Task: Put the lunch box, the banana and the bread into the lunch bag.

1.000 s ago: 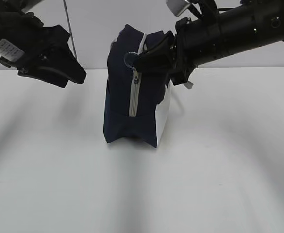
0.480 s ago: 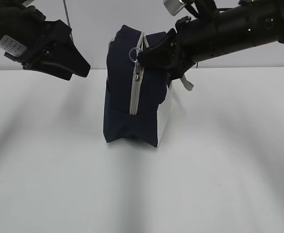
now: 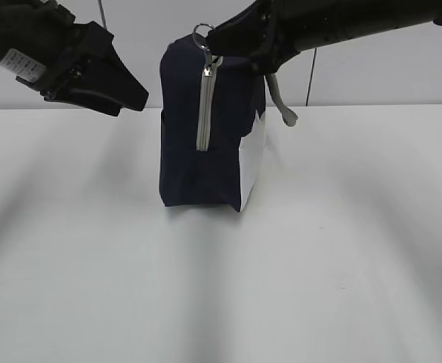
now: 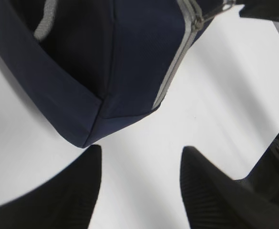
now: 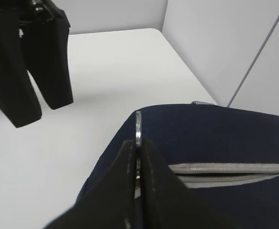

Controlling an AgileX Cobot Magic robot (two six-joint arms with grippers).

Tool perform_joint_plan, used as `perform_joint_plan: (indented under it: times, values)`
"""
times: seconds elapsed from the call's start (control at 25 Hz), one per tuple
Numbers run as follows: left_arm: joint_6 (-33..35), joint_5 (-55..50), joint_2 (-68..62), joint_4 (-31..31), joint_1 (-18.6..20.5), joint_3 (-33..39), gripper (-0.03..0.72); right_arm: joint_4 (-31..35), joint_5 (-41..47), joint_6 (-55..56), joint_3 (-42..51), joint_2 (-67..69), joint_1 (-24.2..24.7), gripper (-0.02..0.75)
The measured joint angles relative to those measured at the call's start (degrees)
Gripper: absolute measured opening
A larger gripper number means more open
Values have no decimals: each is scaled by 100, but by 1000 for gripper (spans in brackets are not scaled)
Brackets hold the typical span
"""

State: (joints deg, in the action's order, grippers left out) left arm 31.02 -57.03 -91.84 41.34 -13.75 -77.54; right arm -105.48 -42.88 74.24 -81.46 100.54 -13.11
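Observation:
The navy lunch bag (image 3: 183,128) hangs upright from my right gripper, just off the white table, with its white lower panel at the right and a grey handle (image 3: 281,106) hanging behind. Its grey zipper (image 3: 204,106) runs down the near edge. My right gripper (image 3: 214,38) is shut on the zipper's ring pull (image 5: 138,126) at the bag's top. My left gripper (image 3: 134,98) is open and empty, held in the air left of the bag; in the left wrist view (image 4: 141,152) it sits just off the bag's lower corner (image 4: 87,140). The lunch box, banana and bread are out of view.
The white table (image 3: 221,287) stretches in front of and beside the bag. A pale wall with a panel seam (image 3: 311,76) stands behind.
My right gripper has risen with the ring pull, carrying the zipper slider to the bag's top. The bag now hangs straighter. My left gripper has moved up and right, closer to the bag.

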Motion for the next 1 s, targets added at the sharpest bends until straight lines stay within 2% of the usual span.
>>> perform_joint_plan:
  times: [0.28,0.64,1.0]
  values:
    - [167,167,-104,127,0,0,380,0,138,200,-45,220,0,-16]
    - [961,475,-469,367,0,0,380,23,52,271,-106,432,0,-16]
    - [1756,593,-924,1224,0,0,372,11,-62,305,-261,444,0,-16]
